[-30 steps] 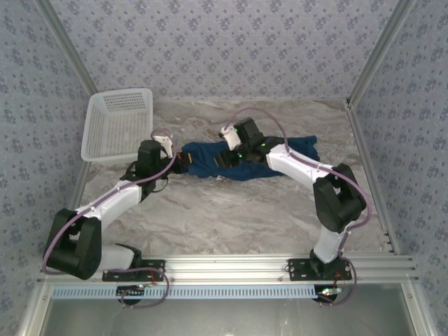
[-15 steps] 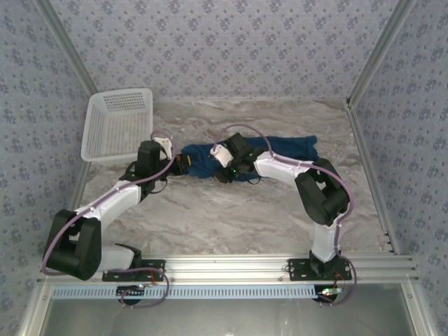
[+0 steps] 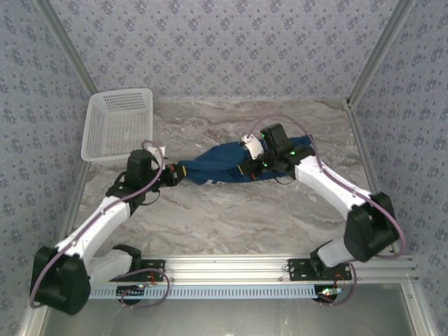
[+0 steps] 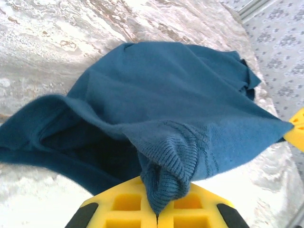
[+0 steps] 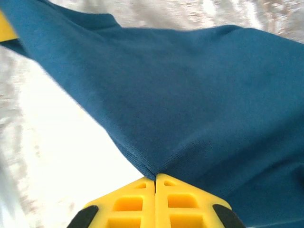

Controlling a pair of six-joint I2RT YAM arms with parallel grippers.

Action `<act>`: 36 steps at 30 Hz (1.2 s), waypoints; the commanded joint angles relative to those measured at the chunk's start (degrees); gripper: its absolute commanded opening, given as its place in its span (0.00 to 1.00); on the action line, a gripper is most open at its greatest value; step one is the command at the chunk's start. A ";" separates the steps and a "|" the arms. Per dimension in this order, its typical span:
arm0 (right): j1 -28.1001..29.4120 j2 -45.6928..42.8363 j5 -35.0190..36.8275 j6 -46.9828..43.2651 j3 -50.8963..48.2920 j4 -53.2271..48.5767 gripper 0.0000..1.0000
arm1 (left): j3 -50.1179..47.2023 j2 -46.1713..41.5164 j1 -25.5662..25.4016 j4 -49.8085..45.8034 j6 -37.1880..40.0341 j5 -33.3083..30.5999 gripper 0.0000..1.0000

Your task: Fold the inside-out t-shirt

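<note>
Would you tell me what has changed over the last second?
The right hand closed on the t-shirt and pulled rightwards; the left hand drew back slightly left, stretching the cloth. The left hand's grip and the basket stayed as they were.

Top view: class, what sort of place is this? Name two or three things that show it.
Likely a robot test cell, not a home: a left arm and right arm bolted to a metal rail, wallpapered panels boxing in a small table.
</note>
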 commanded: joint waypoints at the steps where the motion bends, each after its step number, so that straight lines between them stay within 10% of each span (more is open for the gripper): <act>1: -0.89 -4.32 -11.37 5.16 -0.80 -7.28 0.00 | -0.15 -7.19 0.31 -8.53 -2.51 1.30 0.00; 8: -5.08 3.92 -9.22 9.98 4.21 -3.61 0.00 | -0.12 -4.05 0.48 -13.51 -0.30 -6.82 0.00; 20: -3.70 29.95 -2.15 9.74 23.60 -5.08 0.00 | 4.35 5.97 -14.71 -6.48 5.94 -27.44 0.70; 33: -5.01 24.63 -2.72 10.79 16.51 -2.56 0.00 | 22.80 37.47 -22.25 -2.22 13.10 -21.27 0.68; 36: -5.34 23.89 -2.87 10.89 15.84 -2.29 0.00 | 24.80 40.53 -22.68 -3.08 14.18 -21.42 0.50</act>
